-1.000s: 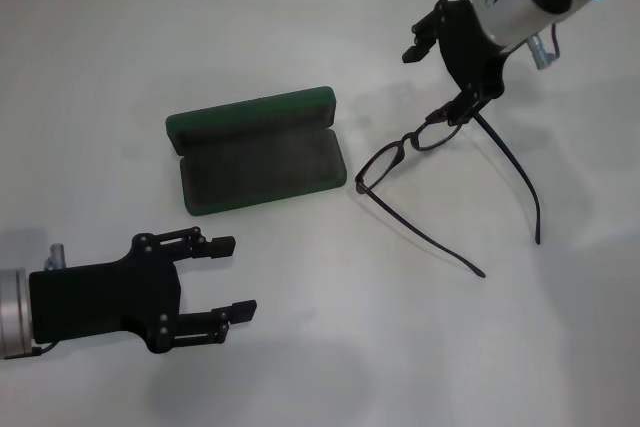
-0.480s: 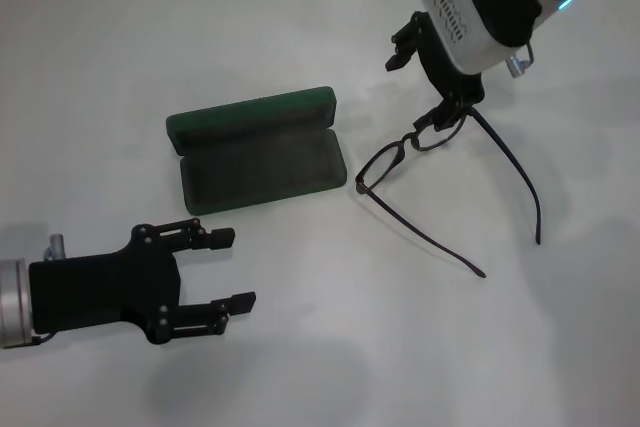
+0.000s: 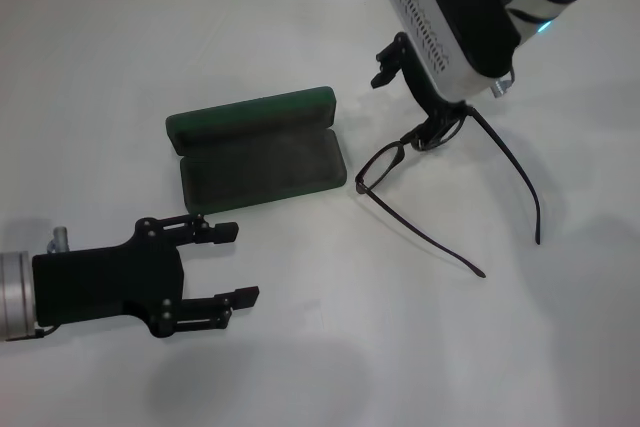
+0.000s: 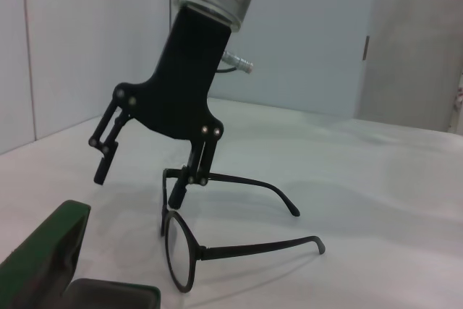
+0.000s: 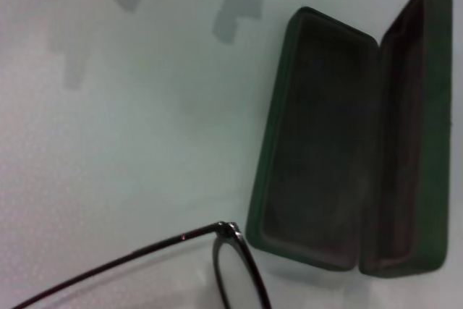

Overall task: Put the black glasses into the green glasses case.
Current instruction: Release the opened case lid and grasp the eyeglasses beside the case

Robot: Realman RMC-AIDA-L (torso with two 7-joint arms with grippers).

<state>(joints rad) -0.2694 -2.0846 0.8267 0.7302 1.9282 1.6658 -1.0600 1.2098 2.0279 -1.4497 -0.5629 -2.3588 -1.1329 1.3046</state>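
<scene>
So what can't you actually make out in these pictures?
- Head view: the right pincer and its arm cover part of the black glasses, so whether a fingertip touches the frame is unclear.
- Left wrist view: the green glasses case is cut off by the picture edge.
- Right wrist view: the glasses are mostly cut off; any lettering on the case lid is not visible.
- Left pincer: open, idle on the near side.

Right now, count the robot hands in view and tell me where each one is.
2. The left hand hovers open near the table's front, before the green glasses case. The right hand is open over the black glasses, beside the case.
</scene>
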